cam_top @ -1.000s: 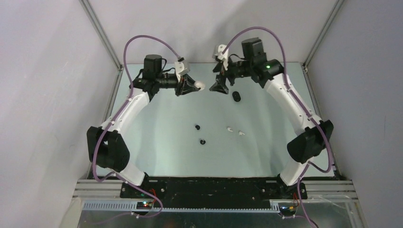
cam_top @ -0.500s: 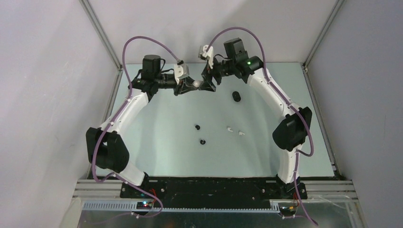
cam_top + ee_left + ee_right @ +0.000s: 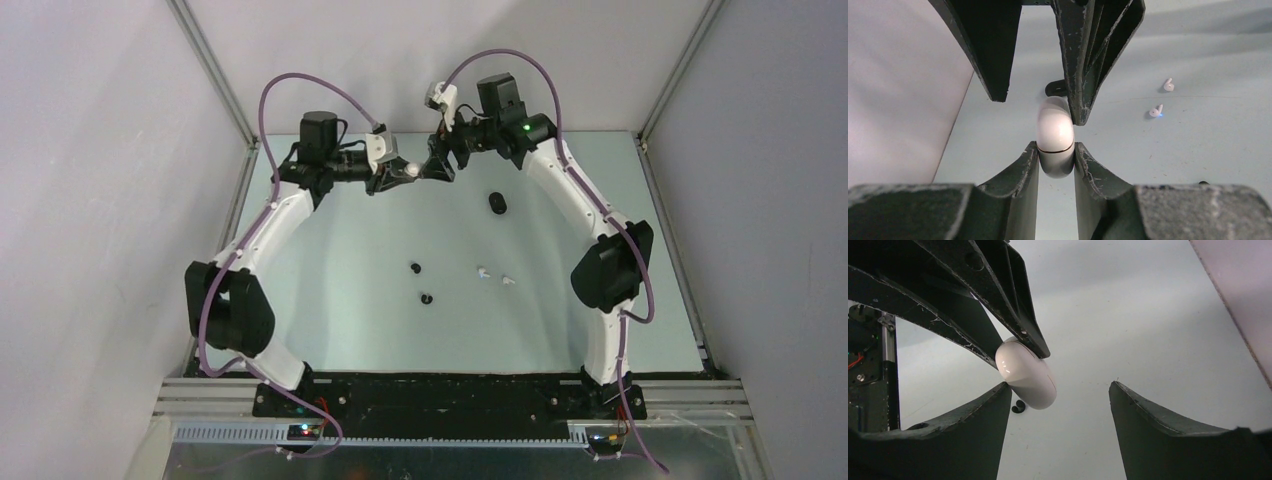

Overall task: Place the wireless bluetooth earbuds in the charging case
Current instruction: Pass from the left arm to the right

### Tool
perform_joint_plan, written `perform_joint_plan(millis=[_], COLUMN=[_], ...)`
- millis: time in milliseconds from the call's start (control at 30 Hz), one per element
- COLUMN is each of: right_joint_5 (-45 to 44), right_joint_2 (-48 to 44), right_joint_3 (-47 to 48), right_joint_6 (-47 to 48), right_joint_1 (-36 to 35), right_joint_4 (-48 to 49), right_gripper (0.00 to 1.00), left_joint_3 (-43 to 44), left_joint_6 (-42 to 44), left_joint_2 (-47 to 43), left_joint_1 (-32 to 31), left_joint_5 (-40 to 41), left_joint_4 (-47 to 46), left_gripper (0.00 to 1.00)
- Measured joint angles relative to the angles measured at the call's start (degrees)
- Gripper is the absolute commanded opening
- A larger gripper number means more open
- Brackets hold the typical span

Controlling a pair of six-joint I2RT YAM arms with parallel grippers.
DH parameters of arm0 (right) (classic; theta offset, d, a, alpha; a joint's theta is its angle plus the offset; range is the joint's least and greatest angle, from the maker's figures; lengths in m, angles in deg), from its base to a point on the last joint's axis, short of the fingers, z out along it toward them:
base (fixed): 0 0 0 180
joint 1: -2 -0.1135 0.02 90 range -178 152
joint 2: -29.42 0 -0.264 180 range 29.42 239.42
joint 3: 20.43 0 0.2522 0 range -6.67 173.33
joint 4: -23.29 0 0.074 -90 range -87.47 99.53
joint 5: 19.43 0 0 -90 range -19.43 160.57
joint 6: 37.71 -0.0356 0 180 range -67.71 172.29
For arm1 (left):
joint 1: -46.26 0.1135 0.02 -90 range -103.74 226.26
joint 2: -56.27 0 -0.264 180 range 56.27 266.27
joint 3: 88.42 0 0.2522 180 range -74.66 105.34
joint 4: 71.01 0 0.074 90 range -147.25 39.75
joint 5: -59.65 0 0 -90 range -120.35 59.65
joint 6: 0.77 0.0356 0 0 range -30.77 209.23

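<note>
Though top view leaves grip unclear, wrist views show left jaws clenched on white case (image 3: 1055, 135), right jaws spread

The white charging case (image 3: 1054, 131) looks glossy, smooth plastic. The left gripper fingers (image 3: 1014, 175) are matt black, edges scuffed.

We note: white case (image 3: 1054, 131), black case (image 3: 498, 203); white earbuds (image 3: 483, 271), black earbuds (image 3: 415, 268); purple cables (image 3: 263, 110); pale teal table (image 3: 340, 300).
</note>
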Motion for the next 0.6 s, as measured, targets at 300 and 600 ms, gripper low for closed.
perform_joint_plan(millis=[300, 600], right_joint_5=[-0.66, -3.58], right_joint_2=[0.09, 0.20], right_joint_3=[0.46, 1.18], right_joint_6=[-2.67, -4.48], right_joint_1=[1.01, 3.89], right_joint_4=[1.62, 6.01], right_gripper=[0.75, 0.75], left_joint_3=[1.36, 1.36], left_joint_6=[-0.57, -1.66], left_joint_2=[1.20, 1.68], left_joint_1=[0.28, 0.22], left_joint_5=[-0.02, -1.66], left_joint_4=[-0.63, 0.44], left_gripper=[0.00, 0.00])
